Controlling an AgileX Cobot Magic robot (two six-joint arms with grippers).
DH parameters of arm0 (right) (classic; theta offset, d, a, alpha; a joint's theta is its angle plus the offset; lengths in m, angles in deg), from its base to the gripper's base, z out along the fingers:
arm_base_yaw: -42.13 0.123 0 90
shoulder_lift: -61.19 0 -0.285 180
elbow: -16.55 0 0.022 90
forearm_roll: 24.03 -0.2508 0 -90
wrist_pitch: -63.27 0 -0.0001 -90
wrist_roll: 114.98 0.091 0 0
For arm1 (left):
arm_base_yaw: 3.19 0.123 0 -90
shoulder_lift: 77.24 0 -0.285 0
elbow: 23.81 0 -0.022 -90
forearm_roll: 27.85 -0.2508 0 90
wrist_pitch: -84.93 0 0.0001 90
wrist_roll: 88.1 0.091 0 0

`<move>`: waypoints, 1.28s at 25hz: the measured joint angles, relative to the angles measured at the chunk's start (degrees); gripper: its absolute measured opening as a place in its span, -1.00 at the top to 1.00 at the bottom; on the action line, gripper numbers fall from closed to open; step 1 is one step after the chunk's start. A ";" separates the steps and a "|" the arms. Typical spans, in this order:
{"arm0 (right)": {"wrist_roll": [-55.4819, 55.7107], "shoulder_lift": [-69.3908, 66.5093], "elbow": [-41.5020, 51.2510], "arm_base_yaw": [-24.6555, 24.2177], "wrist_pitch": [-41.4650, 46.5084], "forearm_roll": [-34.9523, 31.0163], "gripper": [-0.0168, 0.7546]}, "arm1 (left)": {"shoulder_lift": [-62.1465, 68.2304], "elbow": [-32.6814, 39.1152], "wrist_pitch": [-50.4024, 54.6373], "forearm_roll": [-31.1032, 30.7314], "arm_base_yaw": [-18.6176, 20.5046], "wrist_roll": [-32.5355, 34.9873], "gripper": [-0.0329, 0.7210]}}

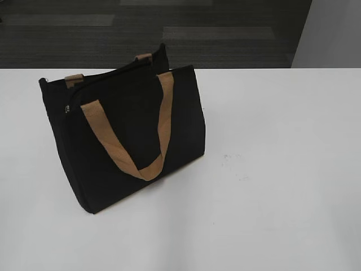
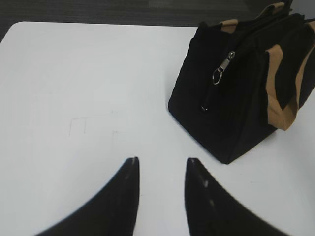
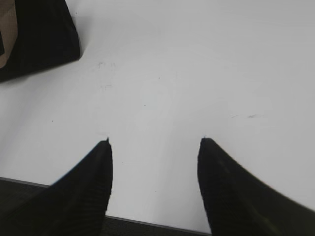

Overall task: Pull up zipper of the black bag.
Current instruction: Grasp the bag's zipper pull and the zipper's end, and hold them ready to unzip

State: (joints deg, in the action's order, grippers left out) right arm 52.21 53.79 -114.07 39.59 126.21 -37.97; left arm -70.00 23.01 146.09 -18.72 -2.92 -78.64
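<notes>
So the bag (image 1: 132,135) is standing upright on the white table (image 1: 282,169), nothing touching it yet. Both arms are hanging back, probably so the wrist cams get a clean look before anyone commits.

Left gripper (image 2: 161,164): fingers spread, nothing between them, just bare table underneath. The bag sits ahead of it and off to the right, well apart. Nice part is that its narrow end faces this gripper, so the zipper (image 2: 229,55) is right there in view, with the silver pull (image 2: 222,68) dangling off the slider near the top of that end, ring hanging loose. My guess is that's why the bag was set at this angle: the pull faces the left arm and hangs free enough to pinch.

Right gripper (image 3: 153,142): also spread and empty, hovering near the table's front edge. Only a corner of the bag shows ahead and far to its left. Guessing this one ends up bracing the bag while the left does the pulling, since soft fabric will just drag along otherwise.

The tan handle (image 1: 141,147) flops down the front, clear of the zipper.
</notes>
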 joint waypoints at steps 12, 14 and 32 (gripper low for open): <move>0.00 0.00 0.00 0.00 0.00 0.00 -0.17 | 0.00 0.00 0.00 0.00 0.00 0.00 0.27; 0.00 0.00 0.00 0.00 0.00 0.00 -0.17 | 0.00 0.00 0.00 0.00 0.00 0.00 0.27; 0.00 0.00 0.00 0.00 -0.05 0.00 -0.17 | 0.00 0.00 0.00 0.00 0.00 0.00 0.27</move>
State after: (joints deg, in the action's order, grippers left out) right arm 52.21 53.79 -114.07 39.59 126.16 -37.97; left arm -70.00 23.01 146.09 -18.72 -2.92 -78.64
